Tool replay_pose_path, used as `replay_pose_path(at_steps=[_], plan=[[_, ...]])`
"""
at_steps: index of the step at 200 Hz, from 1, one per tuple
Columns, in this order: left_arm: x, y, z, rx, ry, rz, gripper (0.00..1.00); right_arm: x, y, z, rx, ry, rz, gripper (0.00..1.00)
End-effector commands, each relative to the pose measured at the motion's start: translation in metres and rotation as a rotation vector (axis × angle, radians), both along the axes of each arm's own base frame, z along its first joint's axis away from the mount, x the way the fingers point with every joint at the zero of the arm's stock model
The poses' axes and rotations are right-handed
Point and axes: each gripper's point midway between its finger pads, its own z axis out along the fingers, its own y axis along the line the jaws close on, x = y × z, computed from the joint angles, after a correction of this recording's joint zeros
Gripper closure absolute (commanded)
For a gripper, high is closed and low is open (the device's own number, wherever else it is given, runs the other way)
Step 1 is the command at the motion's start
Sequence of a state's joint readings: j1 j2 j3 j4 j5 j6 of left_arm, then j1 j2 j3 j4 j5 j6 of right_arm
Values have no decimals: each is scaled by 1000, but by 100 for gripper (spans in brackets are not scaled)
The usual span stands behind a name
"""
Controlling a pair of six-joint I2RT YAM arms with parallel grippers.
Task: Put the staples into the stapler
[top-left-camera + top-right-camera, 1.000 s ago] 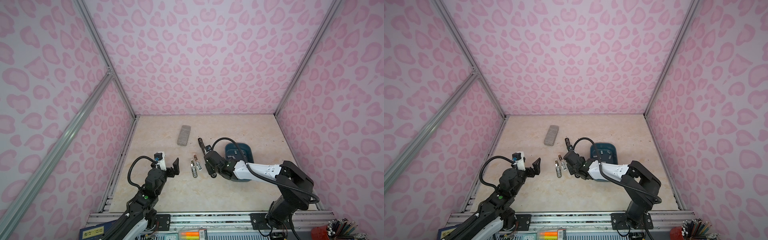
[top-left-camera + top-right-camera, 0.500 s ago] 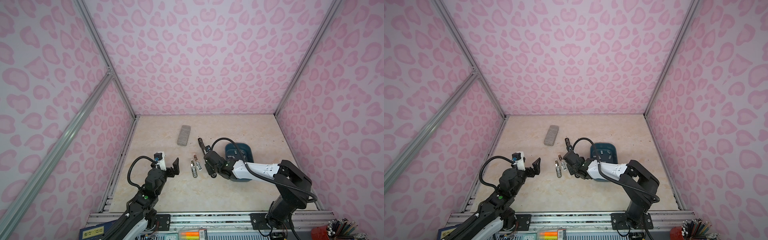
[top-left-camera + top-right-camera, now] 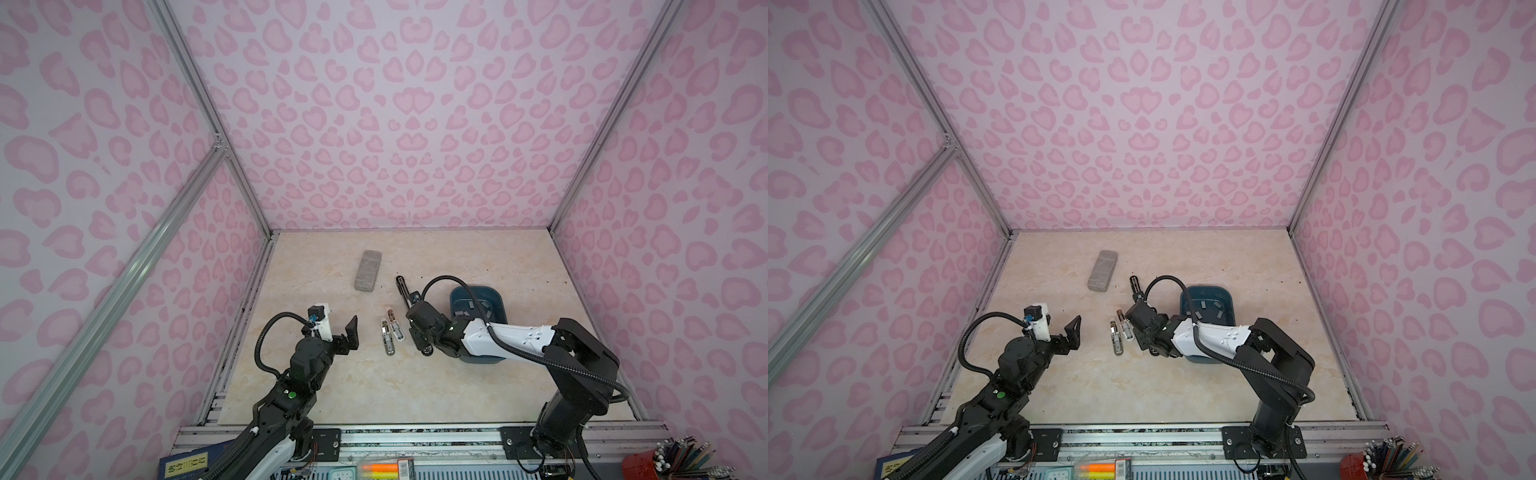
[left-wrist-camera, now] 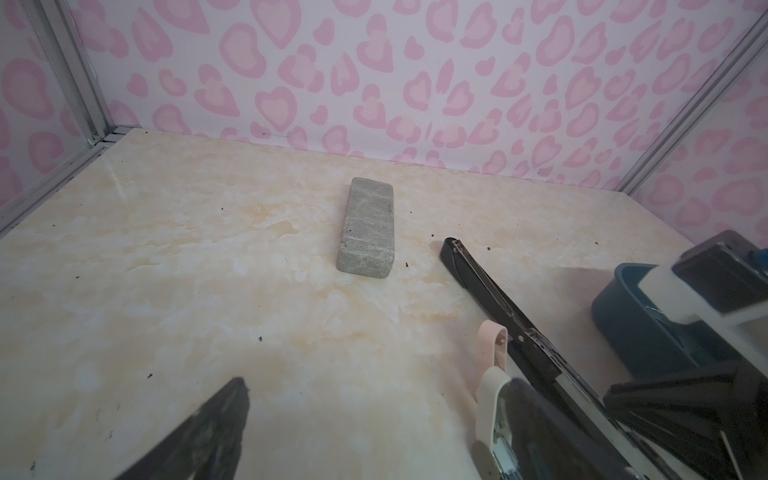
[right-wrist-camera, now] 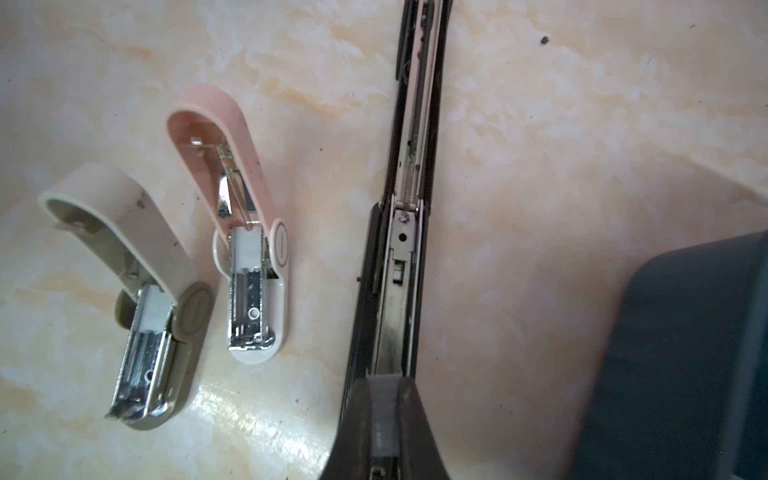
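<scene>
One strip of staples (image 5: 384, 419), grey and ribbed: pinched between the closed jaws of the right gripper (image 5: 384, 395). It sits directly over the open channel of the black stapler (image 5: 401, 257), at the end nearer the robot; whether it touches the channel cannot be told. More loose strips (image 3: 469, 303) lie in the blue tray (image 3: 478, 288), just beside the stapler. The left gripper (image 3: 337, 337) has its jaws wide apart and empty, and hangs well apart from the stapler.

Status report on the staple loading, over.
Left tool open, off to the side. Right tool shut on staple strip, at black stapler's open channel. Pink stapler, beige stapler alongside, not blocking.
</scene>
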State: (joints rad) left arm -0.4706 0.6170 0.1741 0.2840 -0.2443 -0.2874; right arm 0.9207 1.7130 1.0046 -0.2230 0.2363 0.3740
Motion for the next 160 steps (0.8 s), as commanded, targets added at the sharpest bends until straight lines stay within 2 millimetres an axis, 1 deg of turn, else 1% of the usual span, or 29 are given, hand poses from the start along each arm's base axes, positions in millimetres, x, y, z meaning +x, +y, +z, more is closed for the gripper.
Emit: replay_pose_path(at_steps=[1,79,160], plan=[[2,1,7,-14,-27,9,3,1,-4,-2,-17,0,-9,100],[2,1,7,-14,-28,10,3,1,-2,-8,-26,20,-6,100],[2,1,7,-14,-27,10,3,0,-2,-10,-26,27,-11,100]])
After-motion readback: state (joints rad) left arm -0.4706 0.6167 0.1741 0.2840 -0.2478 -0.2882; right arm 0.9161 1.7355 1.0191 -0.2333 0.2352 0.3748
